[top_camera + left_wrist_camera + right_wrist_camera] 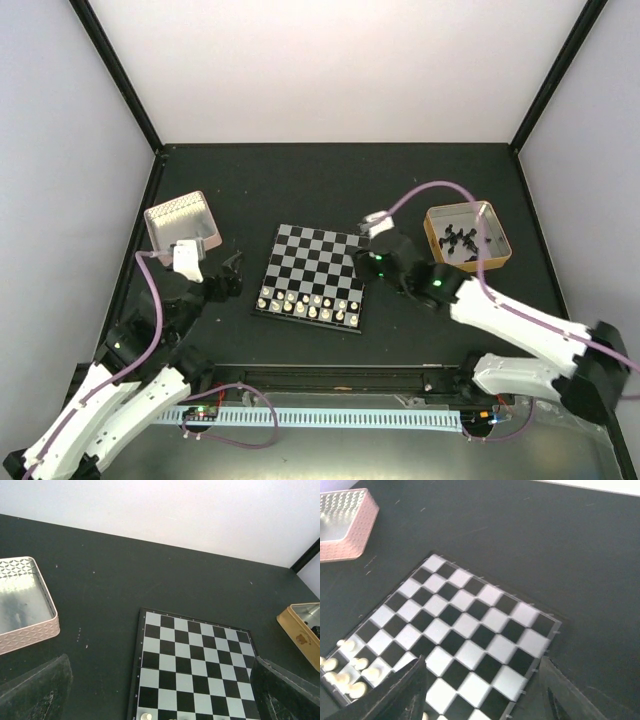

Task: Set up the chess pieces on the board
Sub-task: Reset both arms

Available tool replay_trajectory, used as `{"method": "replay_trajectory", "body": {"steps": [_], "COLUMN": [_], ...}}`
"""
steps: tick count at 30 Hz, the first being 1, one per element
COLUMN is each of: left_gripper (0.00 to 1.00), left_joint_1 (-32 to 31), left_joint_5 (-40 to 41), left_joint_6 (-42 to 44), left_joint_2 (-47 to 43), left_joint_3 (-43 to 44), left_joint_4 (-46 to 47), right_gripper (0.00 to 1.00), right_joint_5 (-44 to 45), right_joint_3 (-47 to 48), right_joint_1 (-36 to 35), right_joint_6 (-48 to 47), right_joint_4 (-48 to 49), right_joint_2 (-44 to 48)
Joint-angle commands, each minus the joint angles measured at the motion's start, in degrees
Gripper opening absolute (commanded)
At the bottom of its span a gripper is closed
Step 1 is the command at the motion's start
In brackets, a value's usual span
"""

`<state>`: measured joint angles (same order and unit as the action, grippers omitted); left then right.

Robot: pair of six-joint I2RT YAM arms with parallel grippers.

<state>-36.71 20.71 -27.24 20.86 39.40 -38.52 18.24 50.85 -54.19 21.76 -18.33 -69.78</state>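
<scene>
Cream pieces (308, 303) stand in two rows along the near edge of the board (312, 262), which lies mid-bench (300, 190) between two tins. The left claw (232, 275) sits just off the board's left side, its fingers (35, 690) spread wide with nothing between them. The right claw (364, 262) hangs over the board's right edge, fingers (405, 690) parted and empty above bare squares. The board's far rows carry no pieces. A pink tin (182, 222) rests at the left of the bench, beside the left arm. A tan tin (493, 238) at the right holds a cluster of black pieces (458, 240). Neither claw touches any piece.
</scene>
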Motion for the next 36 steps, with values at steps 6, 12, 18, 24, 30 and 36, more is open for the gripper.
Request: {"method": "replay_trajectory", "body": {"steps": [6,12,18,24,30,36], "left_gripper": [0.99,0.99,0.99,0.99,0.99,0.99], "left_joint_1": [0.15,0.16,0.17,0.22,0.18,0.17], "left_joint_5": [-3.11,-2.06,-0.07,-0.59,0.49,1.25], "left_joint_6": [1.75,5.04,7.64,10.54,10.51,10.28], "left_joint_2": [1.44,0.88,-1.45,-4.27,-5.68,-5.90], "left_joint_3": [5.20,9.04,11.75,13.29,13.08,12.57], "left_joint_4": [1.52,0.60,-1.26,0.28,-0.20,-0.18], "right_gripper": [0.85,0.92,0.99,1.00,1.00,1.00], "right_joint_5": [13.56,16.48,22.74,26.17,27.76,27.82], "right_joint_3": [-6.80,-4.79,-2.35,-4.75,-7.19,-7.87], "right_joint_1": [4.64,4.73,4.73,4.74,4.67,4.72], "right_joint_6": [-0.04,0.32,-1.40,-5.85,-6.41,-6.58], "right_joint_4": [-8.84,-13.25,-16.66,-11.74,-7.98,-6.82], "right_joint_2": [26.76,36.04,42.44,50.25,55.17,55.06]}}
